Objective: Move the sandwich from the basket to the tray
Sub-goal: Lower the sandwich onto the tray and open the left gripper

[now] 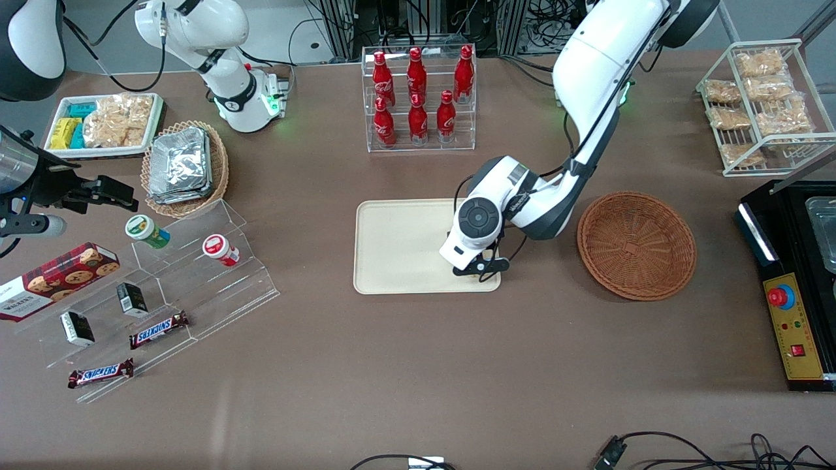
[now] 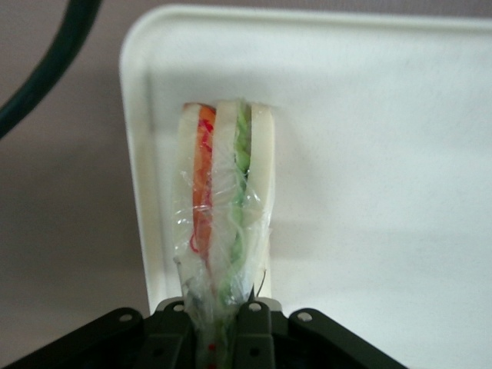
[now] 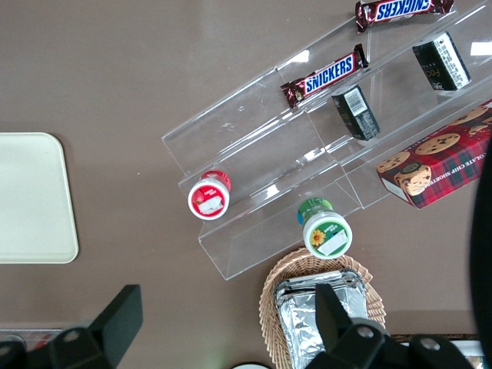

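My gripper [image 2: 223,323] is closed on the sandwich [image 2: 224,223], low over the corner of the tray [image 1: 398,245] that lies nearest the front camera and toward the working arm's end of the table. In the wrist view the wedge sticks straight out from between my fingers [image 2: 254,327], its long axis running away from my wrist, the bread slices standing on edge with the orange-red layer on one flank and the green on the other. It hangs close beside the tray's rim, over bare tray floor; whether it touches the floor I cannot tell. So the coming move, as I judge it, is only downward and then a release, since the tray is already directly below.

Counting: one sandwich, in my grip; one tray, otherwise bare; one reddish-brown basket [image 1: 637,245], now with nothing in it, well apart from the tray toward the working arm's end.
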